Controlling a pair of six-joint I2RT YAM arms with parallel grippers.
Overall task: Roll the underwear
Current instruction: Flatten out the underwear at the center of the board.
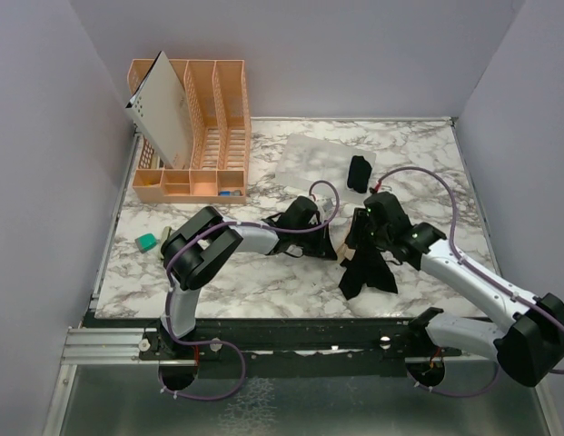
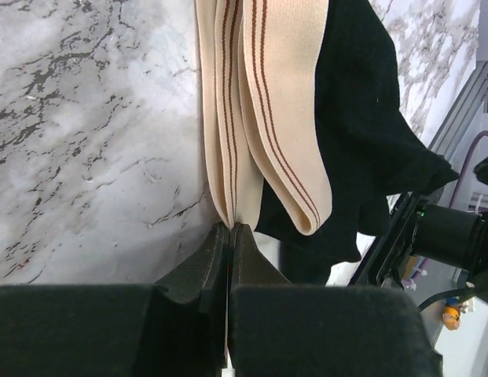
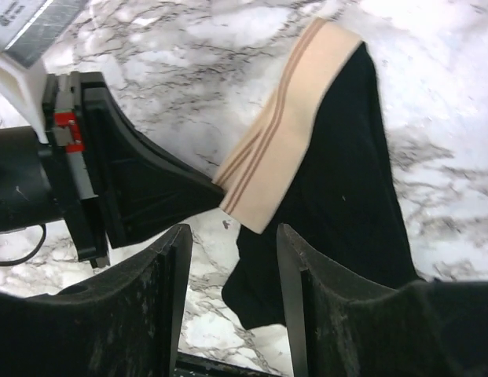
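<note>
Nearest the lens in the left wrist view, the left gripper [image 2: 229,236] has its jaws pressed together, pinching the folded edge of the beige waistband [image 2: 267,94] of the unrolled underwear [image 2: 369,141]. In the right wrist view the right gripper [image 3: 232,239] stands spread, with the striped end of the waistband showing beyond the gap and no cloth clamped between the fingers. Whether either finger touches the black fabric cannot be determined. Seen from above, the unrolled underwear lies at about 4 o'clock from the middle of the bench [image 1: 263,282], between the two grippers, bunched and spreading toward the near edge. The rolled underwear [image 1: 358,173] sits as a small black bundle at about 2 o'clock, on a pale sheet [image 1: 304,159], close beside the right gripper. Judged from this layout, roughly half of the task is complete: one garment is rolled and set aside, while the other shows no roll and appears to be at the straightening stage, before any rolling. Both arms cover much of this garment from above, so its outline and any folds are hard to make out. An orange rack [image 1: 209,136] at 10 o'clock and a teal item [image 1: 147,241] at 9 o'clock play no part.
</note>
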